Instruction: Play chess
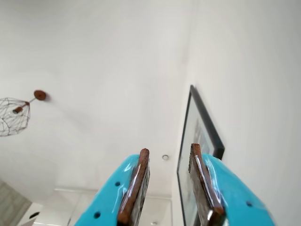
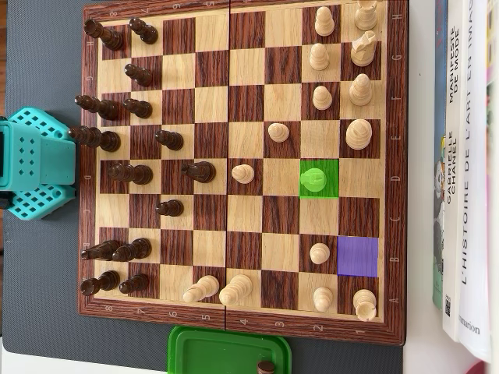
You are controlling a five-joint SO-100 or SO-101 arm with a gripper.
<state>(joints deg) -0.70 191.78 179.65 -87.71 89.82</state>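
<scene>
White ceiling and wall fill your wrist view, with a wire pendant lamp [image 1: 14, 115] at the left and a dark-framed picture [image 1: 200, 155] at the right behind your hand [image 1: 169, 153], whose blue fingers stand apart with nothing between them. From overhead, your chessboard [image 2: 242, 167] lies on the tabletop [image 2: 39, 296], with a pale pawn [image 2: 313, 179] on a green-tinted square, a purple-tinted square [image 2: 358, 256] bare, and the teal arm base [image 2: 31, 164] just left of the dark pieces. Stacked books [image 2: 466, 171] crowd the board's right edge and an open green tray sits against its lower edge.

Wooden chessboard [image 2: 242, 323], mid-game, light piece [image 2: 313, 179] upright on green-lit sq
</scene>
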